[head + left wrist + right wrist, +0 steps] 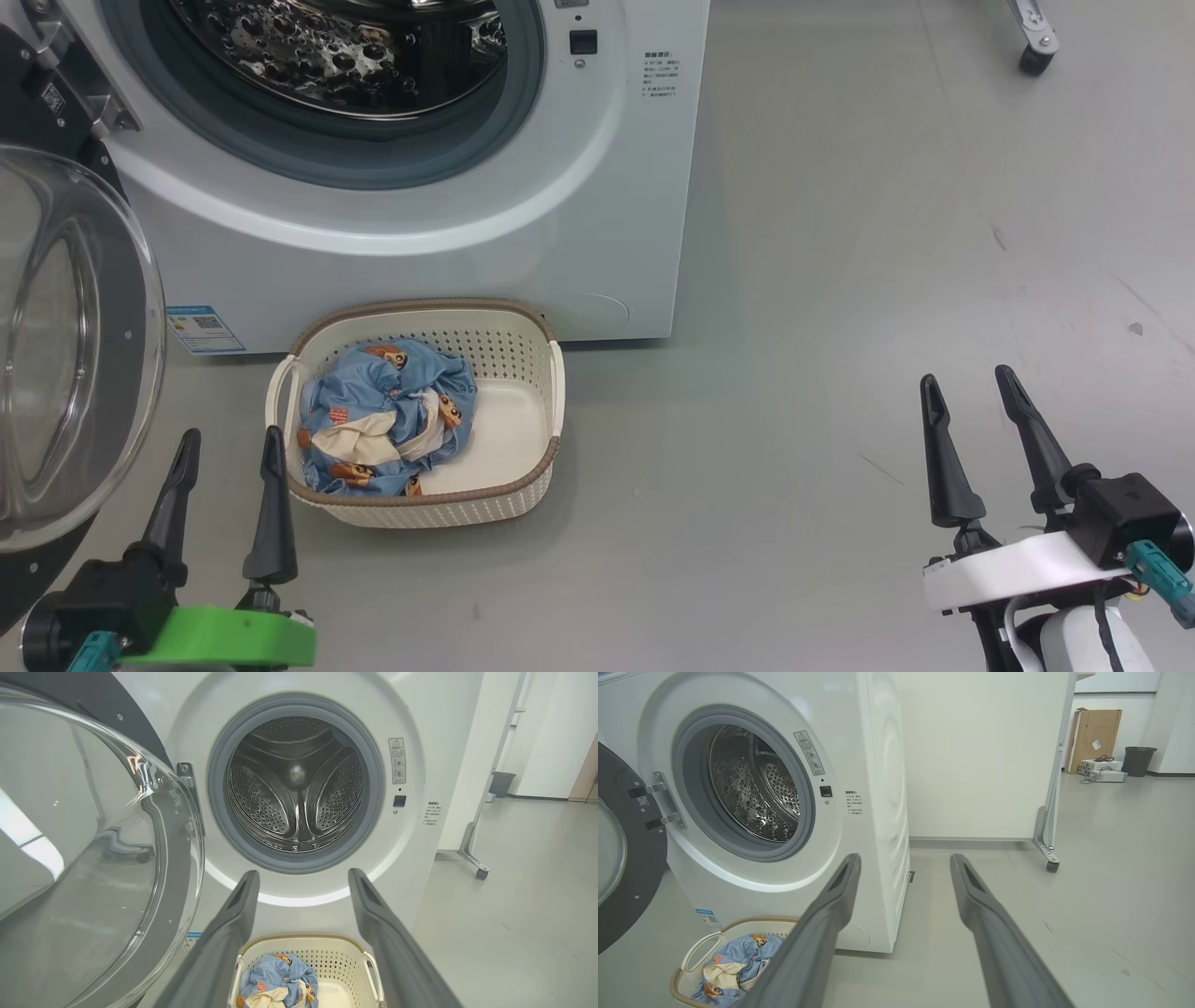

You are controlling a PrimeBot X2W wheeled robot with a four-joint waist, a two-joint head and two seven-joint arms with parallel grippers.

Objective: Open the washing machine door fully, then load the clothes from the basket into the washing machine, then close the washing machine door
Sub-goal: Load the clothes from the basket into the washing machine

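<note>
Blue clothes (pixel 387 420) lay in the basket (pixel 420 305), lower centre-left; the left gripper (pixel 232 434) and right gripper (pixel 965 375) stood wide and empty. A shallow pinch risked trailing cloth snagging the open washing machine door (pixel 65 355).

1. Setting: a lab or test room, sparsely furnished.
2. The washing machine (pixel 784 788) stands free on a bare grey floor (pixel 840 280).
3. A white partition (pixel 980 756) rests on a castor (pixel 1052 865).
4. A cardboard box (pixel 1092 737), a dark bin (pixel 1139 760) and flat white boxes (pixel 1104 765) sit by the far wall.
</note>
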